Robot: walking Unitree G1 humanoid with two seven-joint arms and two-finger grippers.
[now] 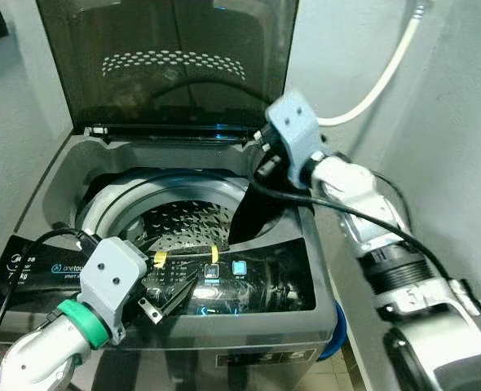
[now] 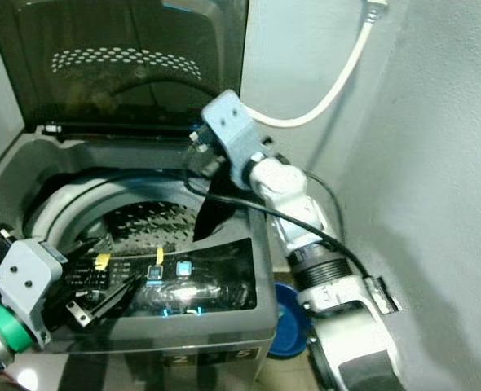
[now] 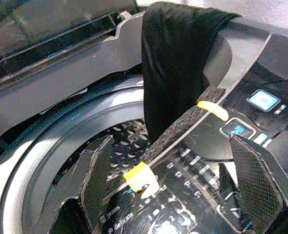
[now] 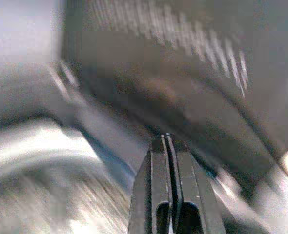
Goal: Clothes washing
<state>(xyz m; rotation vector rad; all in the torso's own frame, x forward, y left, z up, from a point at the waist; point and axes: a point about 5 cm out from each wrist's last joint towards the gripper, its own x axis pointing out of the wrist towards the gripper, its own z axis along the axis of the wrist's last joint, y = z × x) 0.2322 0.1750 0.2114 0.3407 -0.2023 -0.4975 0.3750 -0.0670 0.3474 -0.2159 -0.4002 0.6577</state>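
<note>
- Top-load washing machine [image 1: 69,175], grey body, smoked dark lid [image 1: 167,61] standing raised at the back edge; perforated steel drum [image 1: 187,220] visible below a pale ring.
- Black garment [image 1: 261,213] draped over the tub's right rim, hanging partly into the drum, upper end on the machine's right top edge.
- Right gripper [image 4: 166,141] above the machine's back right corner, just over the garment; fingers pressed together with nothing seen between them; wrist view blurred.
- Left gripper [image 1: 171,297] over the front control panel [image 1: 249,281], fingers spread wide, grasping nothing.
- Panel glossy black, two lit blue buttons [image 1: 239,267], yellow tape strips [image 3: 139,174] on it.
- Readable text: "onetou…" on the panel's left end, "kg" beside it, "delicate" and "jeans" in left wrist view.
- White hose [image 1: 387,69] on the wall behind the right side.
</note>
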